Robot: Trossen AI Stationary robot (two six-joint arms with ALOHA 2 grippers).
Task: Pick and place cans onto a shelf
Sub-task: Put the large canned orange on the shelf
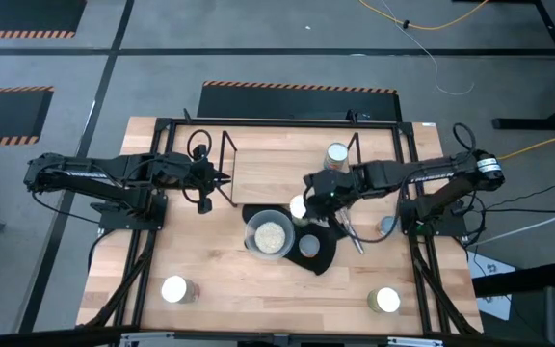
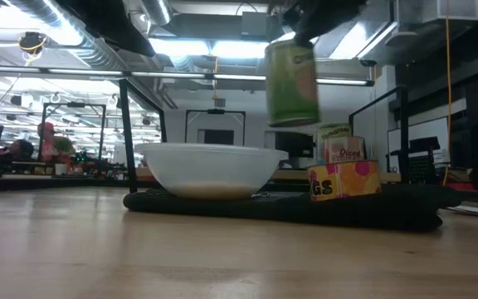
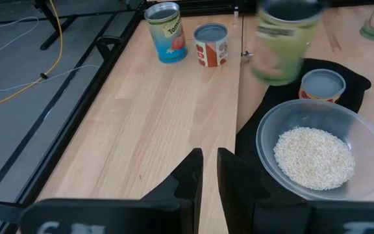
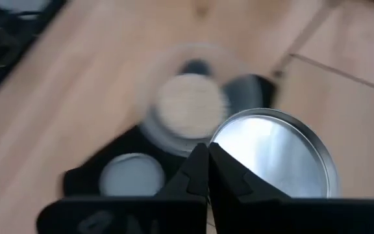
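two cans are left at the near edge of the table, one at the near left (image 1: pixel 175 289) and one at the near right (image 1: pixel 386 300), neither yet touched. on the black mat (image 1: pixel 324 258) a clear bowl (image 1: pixel 270 234) holds pale grains (rice, by the look of it), with a short can (image 1: pixel 309 245) just beside it on the right. above the mat a green-labelled can (image 2: pixel 292 81) is held off the table by the right gripper (image 1: pixel 308 200), its jaws clamped on it. the left gripper (image 3: pixel 207 170) hangs at the left of the shelf, jaws nearly together on nothing. farther off, two cans stand inside the shelf (image 1: pixel 224 154) frame. the task is judged barely begun: most cans visible are still off the shelf.
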